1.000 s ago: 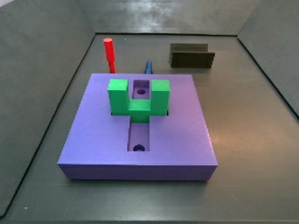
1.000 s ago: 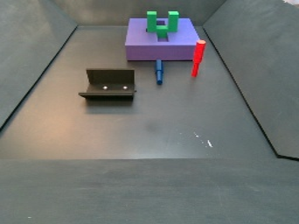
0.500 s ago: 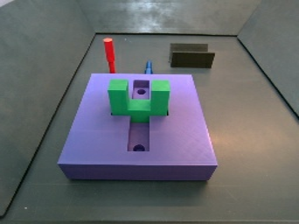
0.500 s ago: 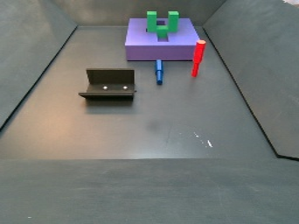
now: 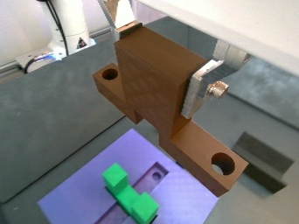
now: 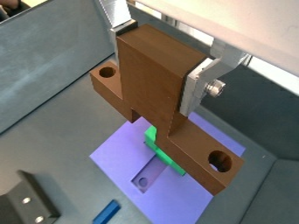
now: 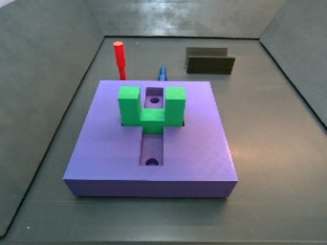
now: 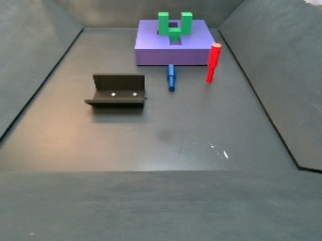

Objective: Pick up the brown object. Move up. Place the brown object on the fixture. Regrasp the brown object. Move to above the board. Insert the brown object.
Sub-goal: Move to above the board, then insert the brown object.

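Gripper (image 5: 158, 79) clenched on brown object (image 5: 158, 87), seen in both wrist views only; both silver fingers (image 6: 201, 83) visible, one on each side of piece. Gripper and brown object outside both side views. Board (image 7: 153, 144) with green block (image 7: 152, 105) below held piece in wrist views, partly covered by it. Fixture (image 8: 117, 91) on worktop (image 8: 176, 141) at board's 7 o'clock in side view, well apart. Red peg (image 8: 213, 62), blue piece (image 8: 171, 77) beside board.

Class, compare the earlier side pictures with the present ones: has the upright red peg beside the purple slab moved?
No. In both side views the upright red peg stands at the same spot beside the lavender-purple board, neither shifted nor tilted.
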Tool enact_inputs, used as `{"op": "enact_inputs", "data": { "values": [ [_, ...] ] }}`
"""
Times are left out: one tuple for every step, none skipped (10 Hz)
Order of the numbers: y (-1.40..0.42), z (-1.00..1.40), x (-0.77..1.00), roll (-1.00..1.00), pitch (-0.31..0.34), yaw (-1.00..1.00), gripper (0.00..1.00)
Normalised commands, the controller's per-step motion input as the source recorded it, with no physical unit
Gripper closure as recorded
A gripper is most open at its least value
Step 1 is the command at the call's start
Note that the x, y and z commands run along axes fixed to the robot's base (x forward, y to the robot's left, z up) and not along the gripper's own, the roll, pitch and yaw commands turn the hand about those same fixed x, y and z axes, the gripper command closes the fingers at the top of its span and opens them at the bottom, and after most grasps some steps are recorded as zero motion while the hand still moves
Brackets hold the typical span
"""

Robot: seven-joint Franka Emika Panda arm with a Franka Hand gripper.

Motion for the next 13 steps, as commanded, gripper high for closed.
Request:
{"op": "enact_inputs", "data": {
  "values": [
    [0.00, 0.00, -0.02, -0.22, -0.009, -0.01, 1.00],
    [0.00, -0.02, 0.00, 0.00, 0.000, 0.00, 1.00],
    [0.00, -0.04, 0.00, -0.02, 0.000, -0.04, 1.00],
    [0.00, -0.17, 0.00, -0.04, -0.067, -0.41, 1.00],
    [0.00, -0.26, 0.00, -0.21, -0.114, -0.84, 1.00],
    [-0.06, -0.22, -0.02, -0.16, -0.196, -0.95, 1.00],
    [-0.07, -0.21, -0.03, -0.16, -0.216, -0.95, 1.00],
    [-0.07, -0.21, -0.03, -0.16, -0.211, -0.95, 1.00],
    [-0.07, -0.19, -0.01, -0.16, -0.193, -0.95, 1.00],
    [-0.07, -0.19, -0.03, -0.17, -0.201, -0.94, 1.00],
    [-0.07, -0.19, -0.03, -0.17, -0.201, -0.94, 1.00],
    [-0.07, -0.19, -0.02, -0.16, -0.190, -0.95, 1.00],
    [-0.07, -0.20, -0.01, -0.15, -0.160, -0.96, 1.00]
  ]
}}
